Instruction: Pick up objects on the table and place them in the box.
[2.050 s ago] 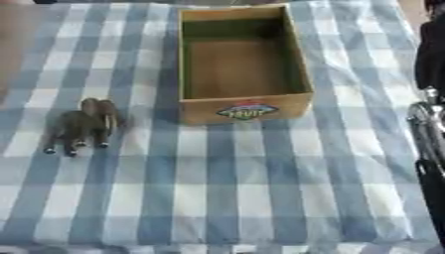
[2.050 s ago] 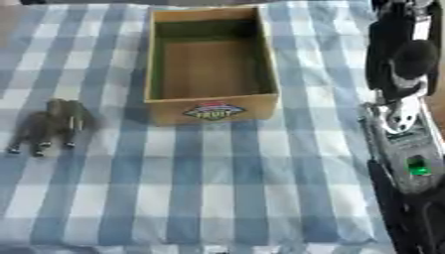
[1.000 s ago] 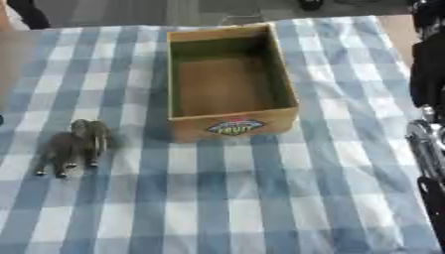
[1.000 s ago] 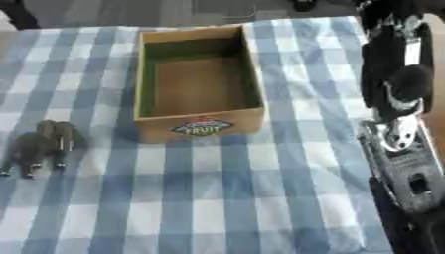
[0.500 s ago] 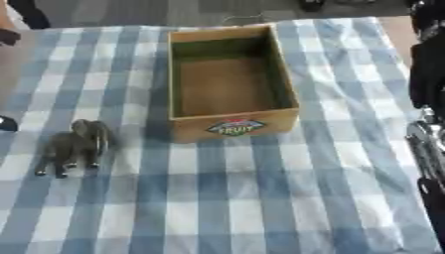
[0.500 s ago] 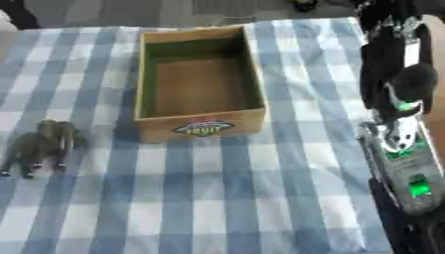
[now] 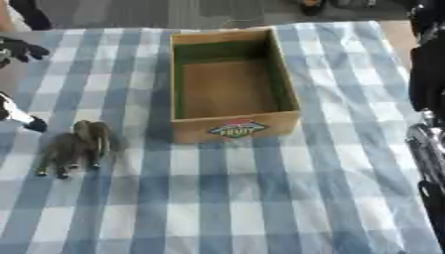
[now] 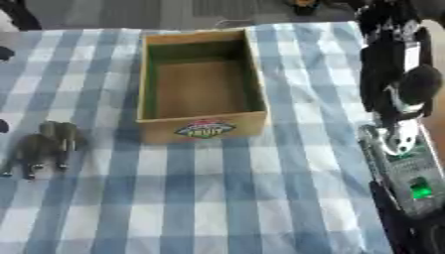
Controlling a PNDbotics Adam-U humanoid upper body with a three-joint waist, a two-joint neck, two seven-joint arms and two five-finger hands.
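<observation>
Both hands show, the left at the left edge, its fingers hard to read; a grey toy elephant [image 7: 76, 147] stands just below and inward of it, trunk end toward the empty cardboard box [image 7: 235, 130], right hand at the right edge

The desk is covered by a blue-and-white checked cloth [image 7: 260, 198], matt and softly creased. The box [image 7: 230, 84] is made of matt brown cardboard, lined green on its inner walls, with a printed fruit label [image 7: 236, 130] on the front. The toy elephant [image 7: 76, 147] is seen as dull grey-brown, probably plastic. Black casing and shiny silver metal are shown on the right arm [image 8: 402, 144].
</observation>
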